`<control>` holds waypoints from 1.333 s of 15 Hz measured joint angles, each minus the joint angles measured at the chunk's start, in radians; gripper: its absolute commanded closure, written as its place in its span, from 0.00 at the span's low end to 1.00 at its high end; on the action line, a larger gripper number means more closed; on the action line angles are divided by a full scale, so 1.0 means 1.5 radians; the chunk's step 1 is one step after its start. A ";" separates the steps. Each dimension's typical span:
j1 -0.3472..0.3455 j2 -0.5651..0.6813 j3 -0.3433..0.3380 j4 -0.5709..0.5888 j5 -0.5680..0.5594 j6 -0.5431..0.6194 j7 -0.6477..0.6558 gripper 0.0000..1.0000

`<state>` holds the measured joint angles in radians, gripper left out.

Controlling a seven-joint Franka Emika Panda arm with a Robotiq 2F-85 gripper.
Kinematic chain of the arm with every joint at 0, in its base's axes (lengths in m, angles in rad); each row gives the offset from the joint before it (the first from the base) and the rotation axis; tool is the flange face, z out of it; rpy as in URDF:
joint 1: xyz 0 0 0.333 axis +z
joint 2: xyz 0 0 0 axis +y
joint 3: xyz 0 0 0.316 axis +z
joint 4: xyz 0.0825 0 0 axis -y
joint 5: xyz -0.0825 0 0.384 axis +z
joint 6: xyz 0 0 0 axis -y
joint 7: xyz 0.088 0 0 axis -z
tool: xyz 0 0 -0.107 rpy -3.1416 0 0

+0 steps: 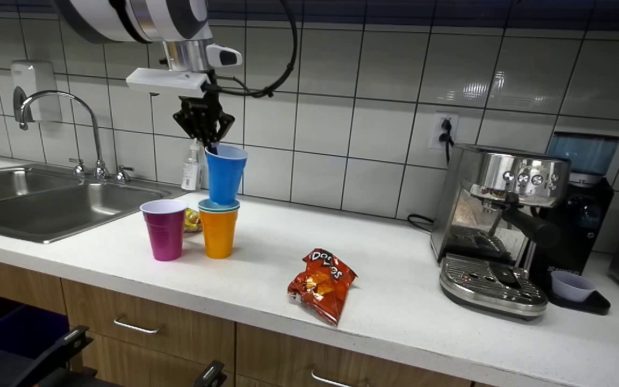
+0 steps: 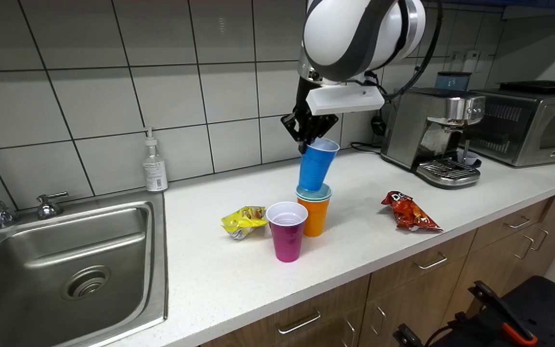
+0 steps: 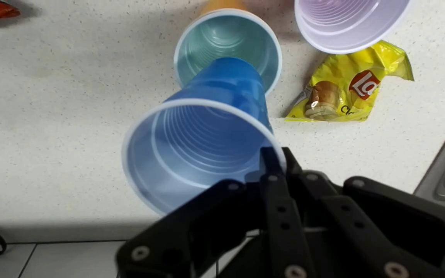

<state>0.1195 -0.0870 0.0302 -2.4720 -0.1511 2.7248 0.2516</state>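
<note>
Well, gripper (image 3: 280, 154) is closed w/ blue cup (image 2: 317, 166) pinched by its rim; cup's tilted, base at mouth of teal cup (image 3: 226, 38), touching or not I can't tell. Prob. light, thin, bendy plastic; stiffer rim's best grip.

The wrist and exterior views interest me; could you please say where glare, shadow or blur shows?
Wrist view: the gripper holding the blue cup is dark with slightly soft edges, and a shadow band runs along the back of the counter; in an exterior view, small bright glare patches on the wall tiles; in an exterior view, a pale sheen inside the sink.
</note>
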 measured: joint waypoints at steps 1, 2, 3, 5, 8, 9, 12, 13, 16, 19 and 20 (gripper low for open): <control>0.000 0.002 0.000 0.000 0.000 0.000 0.000 0.99; 0.000 0.004 0.000 0.000 0.000 0.000 0.000 0.99; 0.000 0.007 0.000 0.000 0.000 0.000 0.000 0.99; 0.000 0.014 0.000 -0.001 0.000 0.000 0.000 0.99; 0.000 0.026 0.000 -0.001 -0.001 0.000 0.000 0.99; 0.000 0.029 0.000 -0.001 -0.001 0.000 0.000 0.98; 0.000 0.035 0.000 0.000 -0.001 0.001 0.000 0.62; 0.000 0.036 0.000 0.000 -0.001 0.001 0.000 0.56; 0.000 0.036 0.000 0.000 -0.001 0.001 0.000 0.33; 0.000 0.036 0.000 0.000 0.000 0.005 0.000 0.11; 0.000 0.036 0.000 0.000 0.001 0.007 0.000 0.02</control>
<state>0.1195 -0.0326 0.0303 -2.4717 -0.1500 2.7348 0.2521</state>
